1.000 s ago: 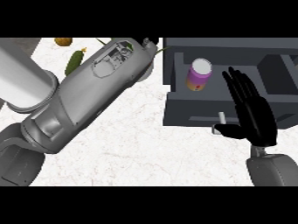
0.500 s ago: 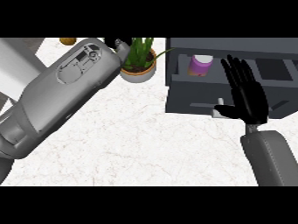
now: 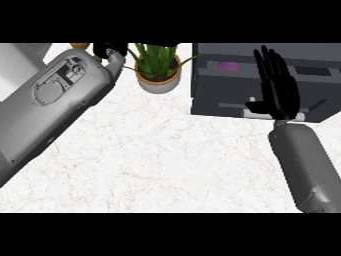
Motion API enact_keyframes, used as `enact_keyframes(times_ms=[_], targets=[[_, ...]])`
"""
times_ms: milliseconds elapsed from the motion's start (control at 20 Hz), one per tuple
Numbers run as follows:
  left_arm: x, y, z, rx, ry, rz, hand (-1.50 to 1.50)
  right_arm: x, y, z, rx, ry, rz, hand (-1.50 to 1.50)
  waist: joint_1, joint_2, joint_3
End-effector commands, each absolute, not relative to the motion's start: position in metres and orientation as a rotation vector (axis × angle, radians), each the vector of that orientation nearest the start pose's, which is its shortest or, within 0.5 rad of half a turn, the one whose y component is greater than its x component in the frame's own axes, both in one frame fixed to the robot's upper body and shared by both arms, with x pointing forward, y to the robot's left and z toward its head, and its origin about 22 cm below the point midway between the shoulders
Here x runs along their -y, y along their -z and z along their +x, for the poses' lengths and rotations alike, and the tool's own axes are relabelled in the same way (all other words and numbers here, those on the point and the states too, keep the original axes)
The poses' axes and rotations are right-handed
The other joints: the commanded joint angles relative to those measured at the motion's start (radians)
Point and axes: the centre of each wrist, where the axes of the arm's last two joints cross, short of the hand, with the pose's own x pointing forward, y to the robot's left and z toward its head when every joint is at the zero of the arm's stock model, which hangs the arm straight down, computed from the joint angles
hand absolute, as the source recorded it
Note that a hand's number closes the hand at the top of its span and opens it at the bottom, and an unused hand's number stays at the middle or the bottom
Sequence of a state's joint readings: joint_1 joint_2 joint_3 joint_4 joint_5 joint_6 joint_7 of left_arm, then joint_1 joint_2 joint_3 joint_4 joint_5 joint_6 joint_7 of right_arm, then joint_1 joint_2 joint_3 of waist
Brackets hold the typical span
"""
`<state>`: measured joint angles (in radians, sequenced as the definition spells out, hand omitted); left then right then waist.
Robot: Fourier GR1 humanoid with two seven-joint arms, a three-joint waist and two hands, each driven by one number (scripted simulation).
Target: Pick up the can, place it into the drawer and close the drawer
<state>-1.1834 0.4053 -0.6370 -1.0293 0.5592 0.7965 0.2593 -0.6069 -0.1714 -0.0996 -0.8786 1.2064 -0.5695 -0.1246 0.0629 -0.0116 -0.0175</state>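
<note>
The drawer [image 3: 265, 82] went from well open to nearly shut: a second before, its inside lay wide and the whole can [image 3: 227, 65] showed in it, and by the end only a purple sliver of the can peeked from a narrow gap. The right hand [image 3: 276, 87], flat with straight fingers, moved up with the drawer front and lay across it, fingertips over the top. A potted plant [image 3: 157, 67] came into sight beside the drawer. The left forearm [image 3: 47, 107] drew back to the left, its hand [image 3: 108, 50] ending at the top edge.
</note>
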Motion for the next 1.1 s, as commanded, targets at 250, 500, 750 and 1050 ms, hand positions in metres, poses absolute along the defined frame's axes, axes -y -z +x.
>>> enact_keyframes(times_ms=[250,500,750,1050], targets=[[-0.109,-0.188,0.383,1.724,0.070,0.251,-1.50,0.218,-0.028,0.419,1.670,-0.858,-1.351,-1.50,0.013,0.025,0.019],[-0.128,-0.186,0.374,1.727,0.082,0.238,-1.50,0.213,-0.050,0.439,1.665,-0.827,-1.391,-1.50,0.029,0.035,0.020],[-0.136,-0.179,0.370,1.737,0.063,0.235,-1.50,0.205,-0.065,0.449,1.670,-0.827,-1.396,-1.50,0.028,0.039,0.019],[-0.152,-0.166,0.359,1.723,0.081,0.235,-1.50,0.193,-0.067,0.453,1.680,-0.807,-1.382,-1.50,0.039,0.040,0.019]])
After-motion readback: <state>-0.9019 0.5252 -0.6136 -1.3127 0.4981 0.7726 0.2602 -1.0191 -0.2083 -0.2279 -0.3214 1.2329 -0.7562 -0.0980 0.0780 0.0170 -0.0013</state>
